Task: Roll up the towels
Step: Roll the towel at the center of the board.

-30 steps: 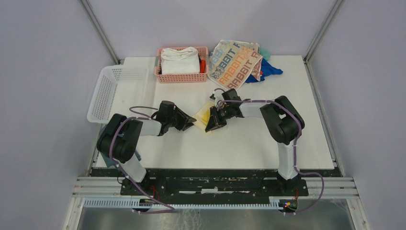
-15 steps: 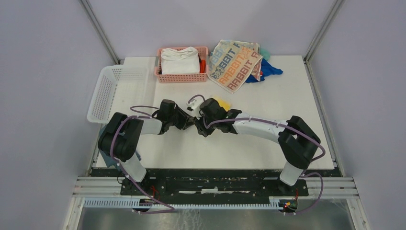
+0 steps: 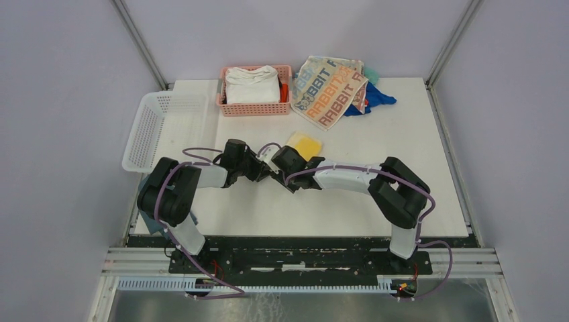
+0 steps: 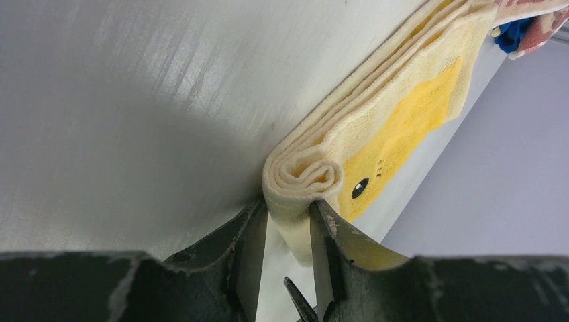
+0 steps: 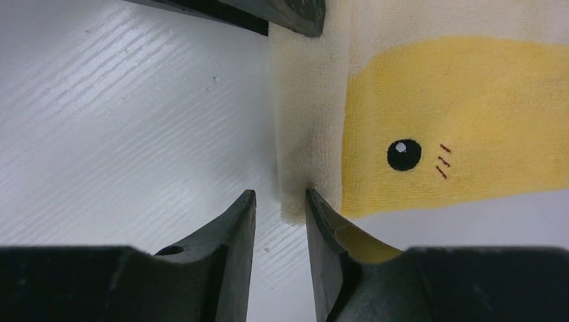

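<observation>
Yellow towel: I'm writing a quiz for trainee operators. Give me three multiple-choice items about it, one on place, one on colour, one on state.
1. Where does the yellow towel lie?
A in the pink basket
B on the table
C in the white basket

2. What colour is its printed eye dot?
A red
B black
C green

3. How is its end at the left hand?
A curled into a roll
B flat
C knotted

Answers:
1. B, it rests on the bare tabletop.
2. B, the right wrist view shows a black dot.
3. A, the left wrist view shows a spiral between the fingers.
</observation>
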Motion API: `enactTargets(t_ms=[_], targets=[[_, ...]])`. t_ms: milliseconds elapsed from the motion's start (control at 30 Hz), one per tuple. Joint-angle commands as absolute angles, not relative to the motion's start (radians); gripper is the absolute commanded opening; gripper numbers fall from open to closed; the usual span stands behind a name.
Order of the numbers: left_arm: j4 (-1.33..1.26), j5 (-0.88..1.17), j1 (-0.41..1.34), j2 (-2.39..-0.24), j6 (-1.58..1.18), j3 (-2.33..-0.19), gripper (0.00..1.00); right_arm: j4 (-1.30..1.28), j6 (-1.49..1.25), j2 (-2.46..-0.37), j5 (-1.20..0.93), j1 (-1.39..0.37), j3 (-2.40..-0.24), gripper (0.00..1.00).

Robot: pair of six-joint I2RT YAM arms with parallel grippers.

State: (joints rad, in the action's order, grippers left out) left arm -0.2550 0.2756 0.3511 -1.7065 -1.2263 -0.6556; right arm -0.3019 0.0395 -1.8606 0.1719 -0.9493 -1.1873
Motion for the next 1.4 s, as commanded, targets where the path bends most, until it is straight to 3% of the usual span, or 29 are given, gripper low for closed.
enactTargets(t_ms=[0,633,1367], targets=[[-0.055,0.145,0.354,-1.75,-1.154,-0.629,0.4,-0.295,0.07,-1.85,0.229,-0.962,-1.232,0.42],[-0.035,0.129,0.362,-1.737,-1.147,-0.64,0.4,-0.302,0.119,-1.822,0.296,-0.994,-1.244,0.46],[-0.03,0.121,0.362,-1.728,-1.143,-0.639,0.41,-0.464,0.094,-2.046,0.315,-0.984,-1.292,0.49]])
